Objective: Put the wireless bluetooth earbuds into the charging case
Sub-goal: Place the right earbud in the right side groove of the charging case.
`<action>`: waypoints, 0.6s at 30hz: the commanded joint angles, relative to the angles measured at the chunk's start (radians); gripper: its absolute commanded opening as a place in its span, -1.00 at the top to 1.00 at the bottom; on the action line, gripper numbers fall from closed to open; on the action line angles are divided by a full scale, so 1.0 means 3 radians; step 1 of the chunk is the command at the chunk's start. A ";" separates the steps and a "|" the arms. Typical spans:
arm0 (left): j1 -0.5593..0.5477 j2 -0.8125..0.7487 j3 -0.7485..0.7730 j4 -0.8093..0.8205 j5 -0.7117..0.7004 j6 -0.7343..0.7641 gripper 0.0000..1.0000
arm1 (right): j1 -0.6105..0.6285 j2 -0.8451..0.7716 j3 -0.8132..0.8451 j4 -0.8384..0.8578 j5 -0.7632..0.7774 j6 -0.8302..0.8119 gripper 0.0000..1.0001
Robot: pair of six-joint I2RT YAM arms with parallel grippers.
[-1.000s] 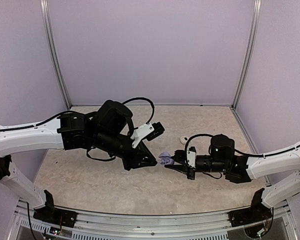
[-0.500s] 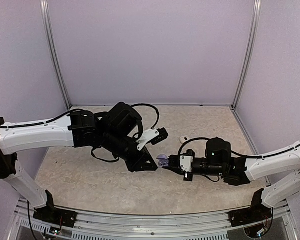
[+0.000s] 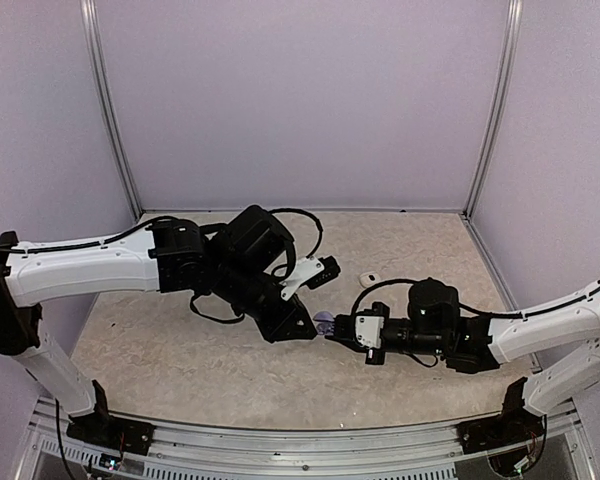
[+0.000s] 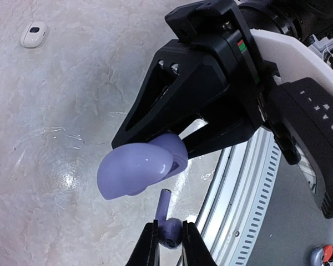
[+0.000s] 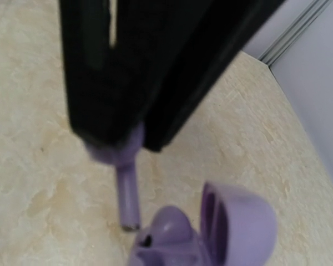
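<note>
Lilac walls (image 3: 300, 100) enclose a beige marbled table (image 3: 160, 370) on three sides; metal posts (image 3: 110, 110) stand at the table's far corners, a slotted rail (image 3: 280, 455) along its near edge.

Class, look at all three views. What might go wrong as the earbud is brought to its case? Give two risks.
1. The left gripper pinches the purple earbud only by its rounded head. A knock against the case rim might twist it or make it slip out.
2. The right gripper seems to hold the open purple case off the table. In the right wrist view the stem tip sits beside the case, not over a socket, so pushing now might miss or shift the case.
</note>
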 commanded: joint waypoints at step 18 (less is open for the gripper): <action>0.0025 0.0146 0.0169 -0.0038 -0.0105 -0.0022 0.76 | 0.0110 0.0034 0.0113 -0.0005 0.0080 -0.0027 1.00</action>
